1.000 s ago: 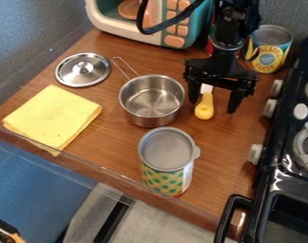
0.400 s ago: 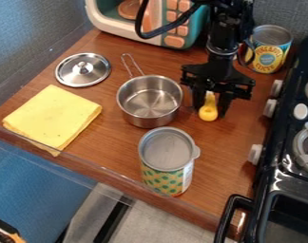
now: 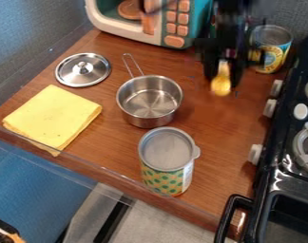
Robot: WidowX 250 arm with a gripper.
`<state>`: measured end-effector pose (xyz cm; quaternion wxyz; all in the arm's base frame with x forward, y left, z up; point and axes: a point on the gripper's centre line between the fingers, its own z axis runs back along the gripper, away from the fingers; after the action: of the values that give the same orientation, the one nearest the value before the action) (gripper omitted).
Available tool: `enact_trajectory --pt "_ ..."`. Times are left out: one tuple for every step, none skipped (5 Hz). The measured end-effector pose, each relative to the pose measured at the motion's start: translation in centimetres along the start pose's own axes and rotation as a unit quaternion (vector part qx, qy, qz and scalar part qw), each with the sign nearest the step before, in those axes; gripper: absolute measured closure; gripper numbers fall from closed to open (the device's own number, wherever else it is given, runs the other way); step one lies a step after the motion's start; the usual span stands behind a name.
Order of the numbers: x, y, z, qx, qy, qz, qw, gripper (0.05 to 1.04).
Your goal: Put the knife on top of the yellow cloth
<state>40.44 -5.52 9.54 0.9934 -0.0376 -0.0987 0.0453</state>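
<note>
Clamped on the knife (image 3: 220,87), my pincer (image 3: 224,81) hangs across the pot (image 3: 149,100) from the cloth (image 3: 53,117), and too low a carry could clip that pot and shake the knife loose.

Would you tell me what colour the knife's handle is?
The knife's handle is yellow, best seen in the camera view.

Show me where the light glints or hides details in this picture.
In the camera view, bright highlights on the steel lid and the pot; pale glints on the glossy black stove; the end effector so dark that its parts merge, while the yellow handle of the knife stands out brightly against it.
</note>
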Motion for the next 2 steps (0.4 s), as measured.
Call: enact_trajectory --pt "0.3 3.3 4.4 0.003 -0.037 0.018 0.9992 0.616" --pt "-2.8 8.1 5.3 0.050 -0.020 0.015 0.9985 0.615"
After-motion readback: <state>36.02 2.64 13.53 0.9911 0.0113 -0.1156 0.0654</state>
